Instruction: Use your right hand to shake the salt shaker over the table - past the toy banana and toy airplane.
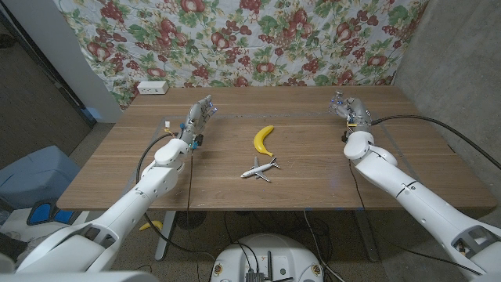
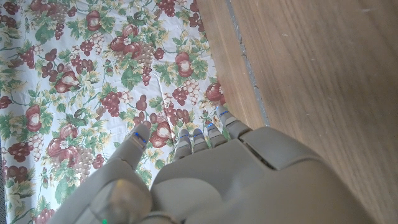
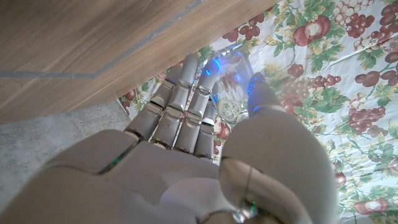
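R hand (image 1: 347,107) grasps salt shaker (image 3: 231,87) at far tabletop (image 1: 313,188) edge.
L hand (image 1: 200,115): fingers released. Toy banana (image 1: 264,139), toy airplane (image 1: 260,168) mid-tabletop.

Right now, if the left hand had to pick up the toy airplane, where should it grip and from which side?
Probably the fuselage of the toy airplane, pinched from above. It lies flat on the table, nose pointing toward the robot's left, wings sticking out to both sides, so a side approach would hit them. The left hand holds nothing; the toy banana lies just beyond the airplane, apart from it.
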You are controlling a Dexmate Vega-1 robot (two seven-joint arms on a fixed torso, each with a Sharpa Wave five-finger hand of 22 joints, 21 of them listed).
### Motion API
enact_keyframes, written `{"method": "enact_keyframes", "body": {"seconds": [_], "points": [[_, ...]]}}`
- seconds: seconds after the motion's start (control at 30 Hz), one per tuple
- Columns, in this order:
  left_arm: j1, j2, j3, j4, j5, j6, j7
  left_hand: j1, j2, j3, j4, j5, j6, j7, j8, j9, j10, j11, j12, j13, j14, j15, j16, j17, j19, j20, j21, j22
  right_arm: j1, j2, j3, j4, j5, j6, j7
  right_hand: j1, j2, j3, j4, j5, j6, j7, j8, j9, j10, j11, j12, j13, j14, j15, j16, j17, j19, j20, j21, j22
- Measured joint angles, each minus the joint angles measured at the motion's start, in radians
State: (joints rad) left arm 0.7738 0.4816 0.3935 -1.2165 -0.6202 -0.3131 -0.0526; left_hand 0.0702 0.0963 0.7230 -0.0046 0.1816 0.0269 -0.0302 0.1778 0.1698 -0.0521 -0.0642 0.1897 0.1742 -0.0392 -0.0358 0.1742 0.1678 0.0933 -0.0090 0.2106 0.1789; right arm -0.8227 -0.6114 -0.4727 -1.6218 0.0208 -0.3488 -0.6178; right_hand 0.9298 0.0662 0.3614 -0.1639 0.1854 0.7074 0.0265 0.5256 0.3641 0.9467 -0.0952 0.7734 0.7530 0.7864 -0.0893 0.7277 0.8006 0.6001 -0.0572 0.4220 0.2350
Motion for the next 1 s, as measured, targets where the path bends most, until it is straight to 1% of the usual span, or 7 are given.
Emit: {"method": "enact_keyframes", "body": {"seconds": [0.33, 0.43, 0.87, 1.0], "points": [[-0.004, -0.004, 0.002, 0.006, 0.001, 0.000, -0.001, 0.000, 0.000, 0.000, 0.000, 0.000, 0.000, 0.000, 0.000, 0.000, 0.000, 0.000, 0.000, 0.000, 0.000, 0.000, 0.000, 0.000, 0.000, 0.000, 0.000, 0.000, -0.006, -0.023, 0.017, -0.015, 0.037, 0.033, 0.055, 0.000, 0.000, 0.000, 0.000, 0.004, 0.000, 0.000, 0.000, 0.001, 0.000, 0.000, 0.000, 0.001, 0.000, 0.000, -0.008, 0.011, -0.008, 0.000, 0.011, 0.000], [-0.006, -0.005, 0.003, 0.008, 0.002, 0.000, -0.001, 0.000, 0.000, 0.000, 0.000, 0.000, 0.000, 0.000, 0.000, 0.000, 0.000, 0.000, 0.000, 0.000, 0.000, 0.000, 0.000, 0.000, 0.000, 0.000, 0.000, 0.000, -0.007, -0.034, 0.021, -0.022, 0.047, 0.038, 0.073, 0.000, 0.000, 0.000, 0.000, 0.004, 0.000, 0.000, 0.005, 0.001, 0.000, 0.000, 0.006, 0.005, 0.000, 0.000, -0.016, 0.013, -0.008, 0.000, 0.011, 0.000], [-0.008, -0.008, 0.004, 0.011, 0.004, -0.002, -0.001, 0.000, 0.000, 0.000, 0.000, 0.000, 0.000, 0.000, 0.000, 0.000, 0.000, 0.000, 0.000, 0.000, 0.000, 0.000, 0.000, 0.000, 0.000, 0.000, 0.000, 0.000, -0.009, -0.063, 0.033, -0.038, 0.085, 0.055, 0.134, 0.000, 0.000, 0.000, 0.000, 0.004, 0.000, 0.000, 0.005, 0.005, 0.000, 0.000, 0.008, 0.005, 0.000, 0.000, -0.023, 0.027, -0.008, 0.000, 0.023, 0.000], [-0.007, -0.008, 0.004, 0.005, 0.005, -0.002, 0.001, 0.000, 0.000, 0.000, 0.000, 0.000, 0.000, 0.000, 0.000, 0.000, 0.000, 0.000, 0.000, 0.000, 0.000, 0.000, 0.000, 0.000, 0.000, 0.000, 0.000, 0.000, -0.012, -0.070, 0.039, -0.041, 0.099, 0.068, 0.150, 0.000, 0.000, 0.000, 0.000, 0.004, 0.000, 0.000, 0.005, 0.005, 0.000, 0.000, 0.008, 0.004, 0.000, 0.000, -0.029, 0.031, -0.015, 0.007, 0.023, 0.000]]}}
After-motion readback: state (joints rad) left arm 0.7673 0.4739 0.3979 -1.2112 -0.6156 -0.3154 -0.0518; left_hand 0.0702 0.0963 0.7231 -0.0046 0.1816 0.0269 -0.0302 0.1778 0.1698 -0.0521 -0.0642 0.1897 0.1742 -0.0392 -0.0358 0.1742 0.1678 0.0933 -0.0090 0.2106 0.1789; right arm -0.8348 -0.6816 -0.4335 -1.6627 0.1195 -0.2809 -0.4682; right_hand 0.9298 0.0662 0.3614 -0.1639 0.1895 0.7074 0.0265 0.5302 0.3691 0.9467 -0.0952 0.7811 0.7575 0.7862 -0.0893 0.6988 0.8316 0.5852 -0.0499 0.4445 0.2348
